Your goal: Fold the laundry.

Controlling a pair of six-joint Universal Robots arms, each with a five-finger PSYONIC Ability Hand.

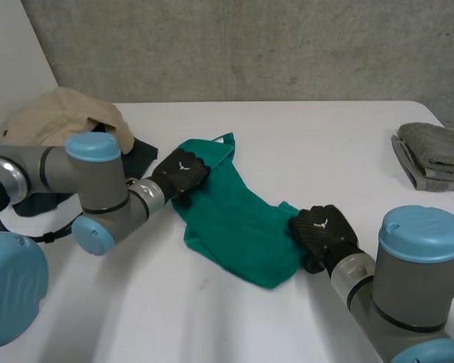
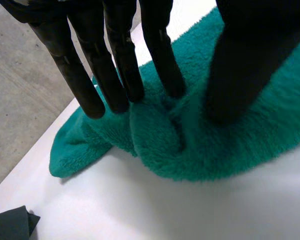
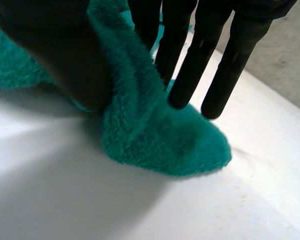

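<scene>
Head view: teal-green fleecy cloth [image 1: 238, 219] lying rumpled on the white counter [image 1: 318, 144], midway between the two arms. Its long axis runs on a slant, from the far end, where a small hanging loop [image 1: 225, 139] points away from the robot, to the near end beside the right arm. Left hand [image 1: 180, 175] sits on the far end's left edge. In the left wrist view, its straight fingers [image 2: 115, 70] and thumb press into the pile, with a ridge of cloth nipped between them. Right hand [image 1: 323, 233] sits on the near right corner. In the right wrist view, that corner is raised off the counter and clamped between thumb and fingers.

Step in hand, as judged: securing both ends before stretching the cloth flat for a first fold. To do it well, each pinch should take the full thickness near the edge. The hands should then draw apart evenly along the long axis, so neither end slips.

A folded grey towel [image 1: 435, 155] lies well apart at the right. A beige fabric heap [image 1: 64, 117] over dark cloth [image 1: 144, 155] lies behind the left arm.
</scene>
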